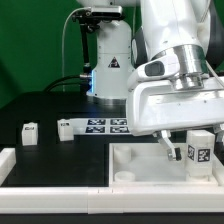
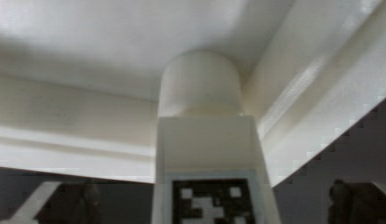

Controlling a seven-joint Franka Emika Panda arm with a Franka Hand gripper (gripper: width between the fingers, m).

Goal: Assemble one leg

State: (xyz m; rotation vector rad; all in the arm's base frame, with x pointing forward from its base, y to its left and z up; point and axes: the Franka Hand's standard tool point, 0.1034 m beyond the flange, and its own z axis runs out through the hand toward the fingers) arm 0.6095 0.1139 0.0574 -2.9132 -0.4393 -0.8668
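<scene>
On the black table (image 1: 40, 105), near its front edge, lies the big white square tray-like piece (image 1: 140, 168), and the white robot arm (image 1: 175, 70) hangs over the front corner of it at the exterior view's right. Down in that corner the leg (image 1: 199, 152) stands upright with its black-and-white tag facing out, and the gripper (image 1: 186, 148) sits around it with its fingers (image 2: 44, 203) spread wide, not squeezing it. Farther back lie the marker board (image 1: 100, 125) and two other small tagged blocks (image 1: 29, 133), well apart from the tray.

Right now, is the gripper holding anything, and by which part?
Nothing is held. The gripper is open, its fingers apart on either side of the leg, which stands upright in the tray.
</scene>
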